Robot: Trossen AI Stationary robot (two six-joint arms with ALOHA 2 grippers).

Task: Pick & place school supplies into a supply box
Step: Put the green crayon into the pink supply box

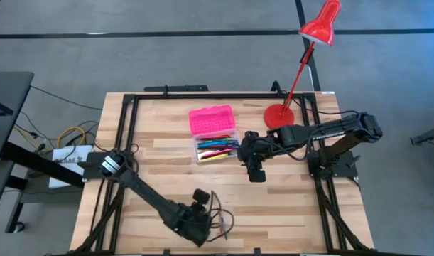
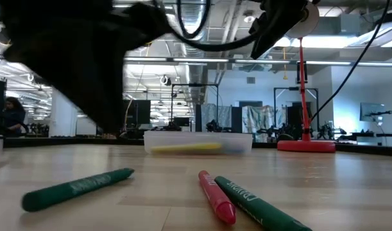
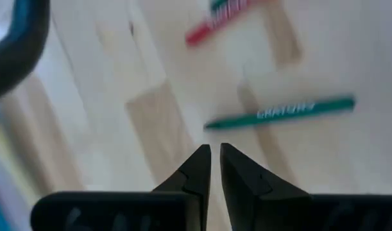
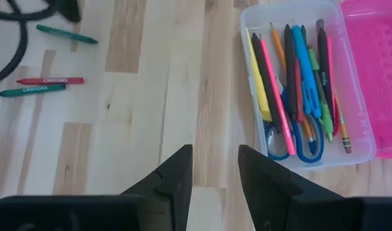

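- The left tool [image 3: 210, 168] hangs low over the front of the counter [image 1: 167, 167], its two dark fingers drawn to a narrow slit with nothing between them; a lone green crayon [image 3: 282, 112] lies just ahead of the tips, and a red crayon [image 2: 216, 196] and a second green crayon [image 2: 260, 204] lie touching a little farther along.
- To do this pick well, I judge the tool should widen first, line its fingers across the lone crayon's length, and come down at mid-length so the round body cannot roll out of the pinch; closing slowly matters, since a crayon is slim and its paper wrap is slick.
- The right tool [image 4: 215, 168] waits beside the supply box [image 1: 204, 156] with fingers partly open and empty.
- The supply box sits mid-counter; its base is clear thin plastic, its pink lid [image 1: 212, 119] is dotted with a raised texture and folded back flat.
- Inside lie straight, thin pens and pencils [image 4: 292, 77] in yellow, pink, black, blue, green, with blue-handled scissors [image 4: 297, 142] beneath them.
- The counter is pale jointed wood, smooth and matte; a red desk lamp [image 1: 302, 71] stands at its back.
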